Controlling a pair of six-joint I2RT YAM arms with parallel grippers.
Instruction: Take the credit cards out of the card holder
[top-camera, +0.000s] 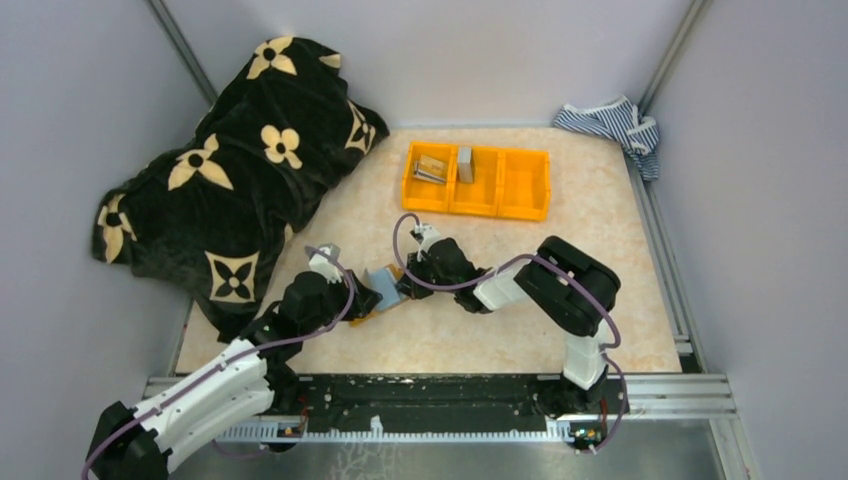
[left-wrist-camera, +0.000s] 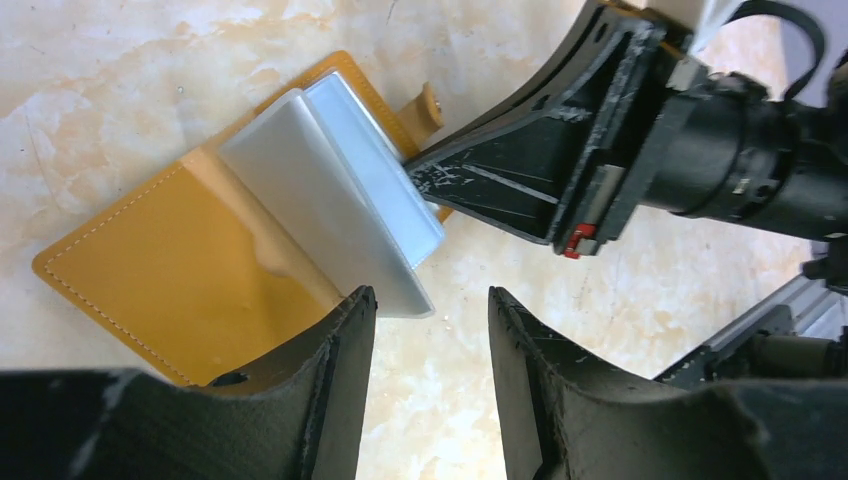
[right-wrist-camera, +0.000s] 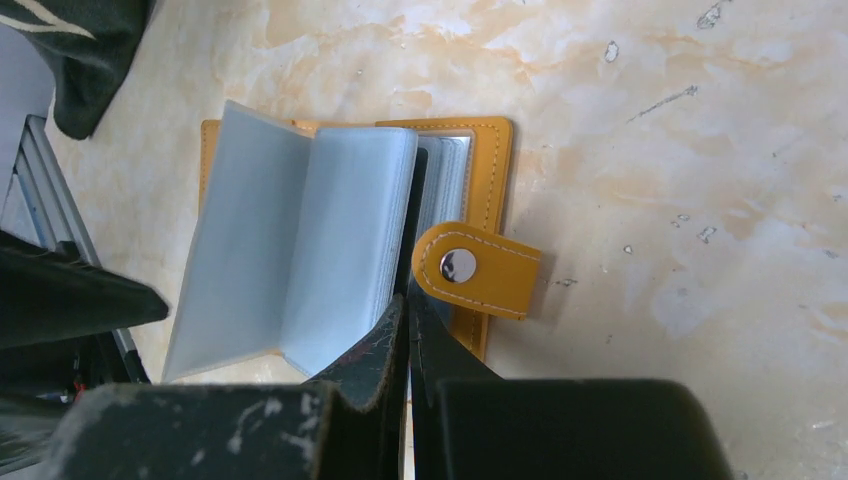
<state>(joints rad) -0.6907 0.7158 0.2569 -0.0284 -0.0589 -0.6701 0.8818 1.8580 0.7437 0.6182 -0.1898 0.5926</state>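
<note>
1. Orange-tan card holder (top-camera: 383, 287) is lying open mid-frame, looking light and floppy.
2. My clenched right hand (right-wrist-camera: 408, 300) is pressing into its slippery sleeves (right-wrist-camera: 300, 250).
3. My released left hand (left-wrist-camera: 430, 300) is hovering beside them; I'm favouring a pinch at the edge.

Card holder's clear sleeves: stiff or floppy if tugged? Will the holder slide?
Likely floppy: the clear sleeves fan and bow up off the open card holder instead of lying flat. Probably slick, judging by their glossy sheen. The holder looks thin and light on the smooth table, so a tug may drag it unless pinned.
</note>
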